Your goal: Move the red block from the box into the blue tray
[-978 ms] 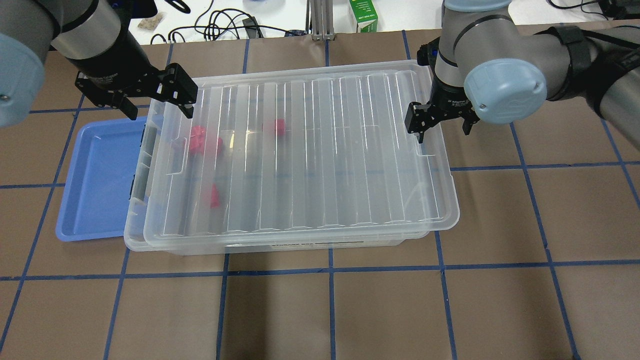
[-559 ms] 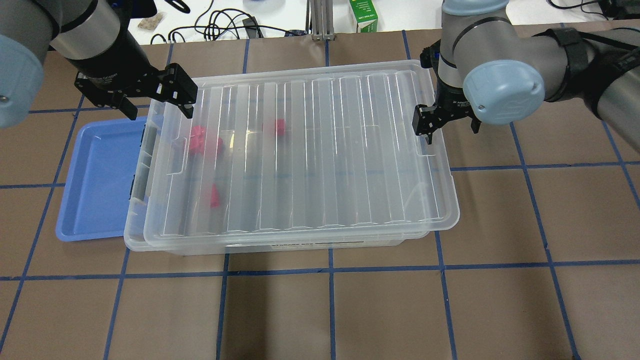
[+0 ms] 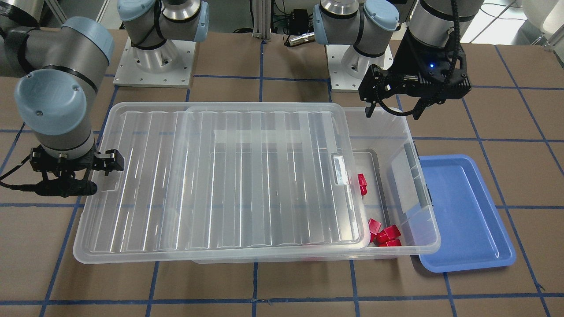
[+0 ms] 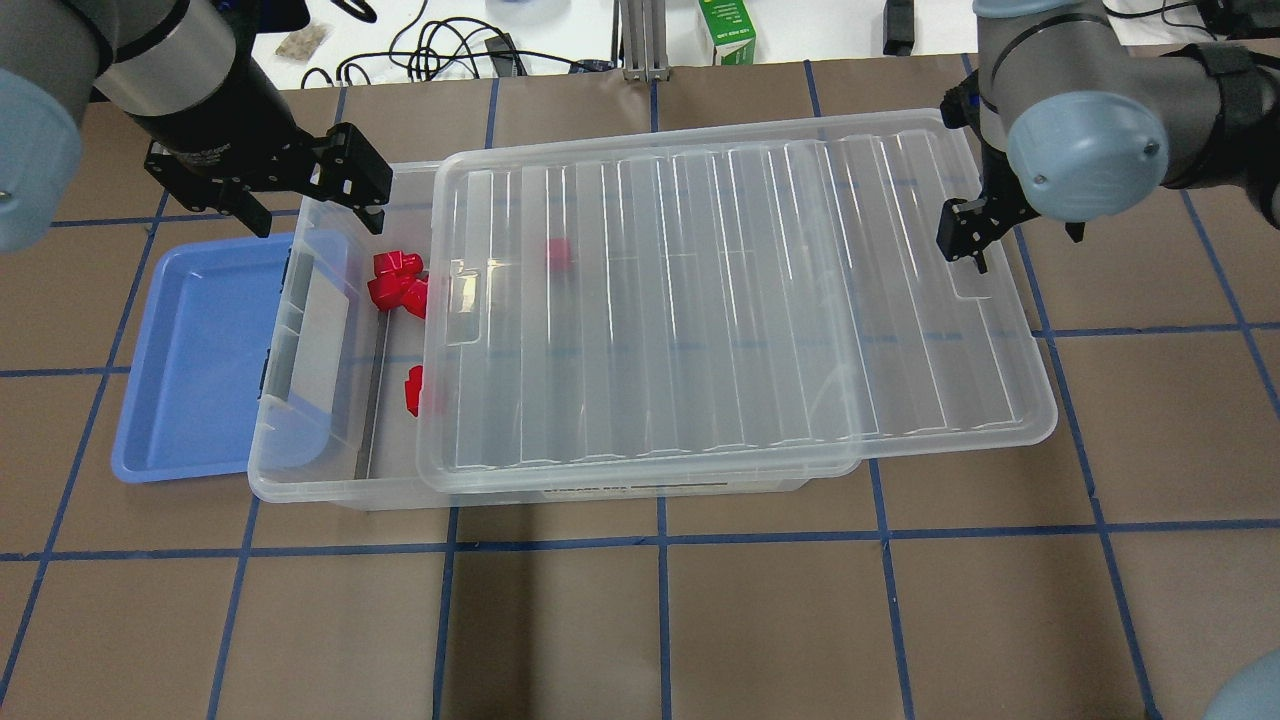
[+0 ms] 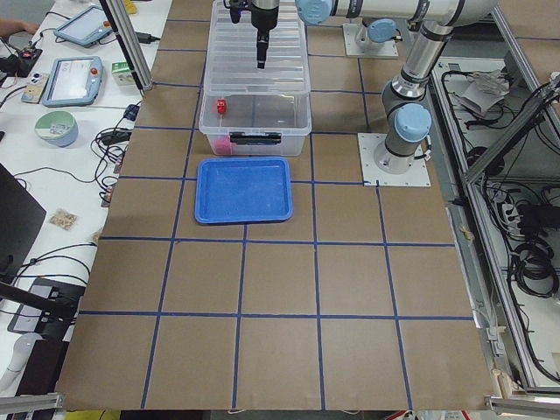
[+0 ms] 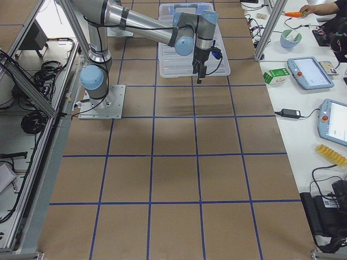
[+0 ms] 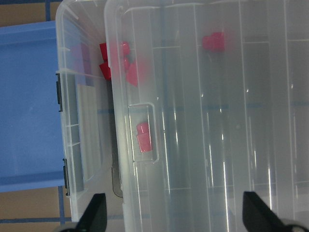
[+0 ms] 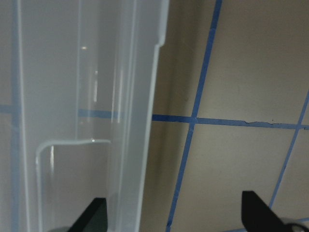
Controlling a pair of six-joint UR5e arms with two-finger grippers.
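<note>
The box [image 4: 300, 478] is a clear bin whose ribbed lid [image 4: 740, 300] lies shifted toward my right side, leaving the end by the blue tray [image 4: 200, 360] uncovered. Several red blocks lie inside: a cluster [image 4: 395, 280] and one apart [image 4: 412, 390] in the uncovered end, another [image 4: 558, 252] under the lid. My left gripper [image 4: 318, 222] is open and empty above the box's far corner beside the tray. My right gripper [image 4: 1020, 245] is open, astride the lid's right edge [image 8: 145, 121], one finger [image 4: 962, 235] over the lid's handle recess.
The blue tray [image 3: 467, 211] is empty and lies against the box's latch end [image 3: 418, 176]. A green carton [image 4: 728, 32] and cables lie beyond the table's far edge. Brown table [image 4: 660, 620] with blue tape lines stretches in front of the box.
My right gripper has moved to the right and the lid has slid with it, uncovering the box's left end and the red blocks there. My left gripper has stayed in place.
</note>
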